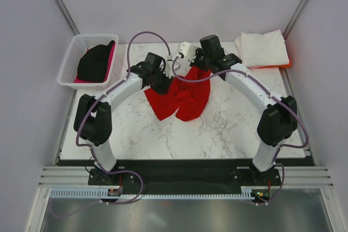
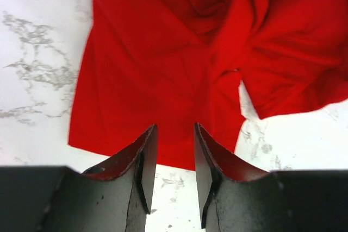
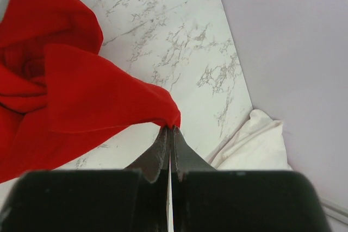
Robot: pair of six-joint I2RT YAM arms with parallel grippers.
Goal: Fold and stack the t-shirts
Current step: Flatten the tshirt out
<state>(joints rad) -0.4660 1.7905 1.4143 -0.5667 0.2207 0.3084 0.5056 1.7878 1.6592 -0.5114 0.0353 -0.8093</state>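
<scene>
Marble table [image 1: 228, 129], red t-shirt [image 1: 182, 99] crumpled mid-frame: my right fingers [image 3: 162, 148] pinch one corner, my left fingers [image 2: 142, 156] hang narrowly apart, empty, above its hem. Grabbing doubled layers there could twist the fold.

Top external view: looking steeply down from above and behind the arm bases, taking in the whole table [image 1: 228, 126] around the red t-shirt [image 1: 182, 99]. Each wrist view is looking past its own gripper, very near that shirt. The left gripper [image 2: 174, 131] is facing across one edge and the right gripper [image 3: 169, 131] is sitting at a corner, all three views sharing the shirt.
</scene>
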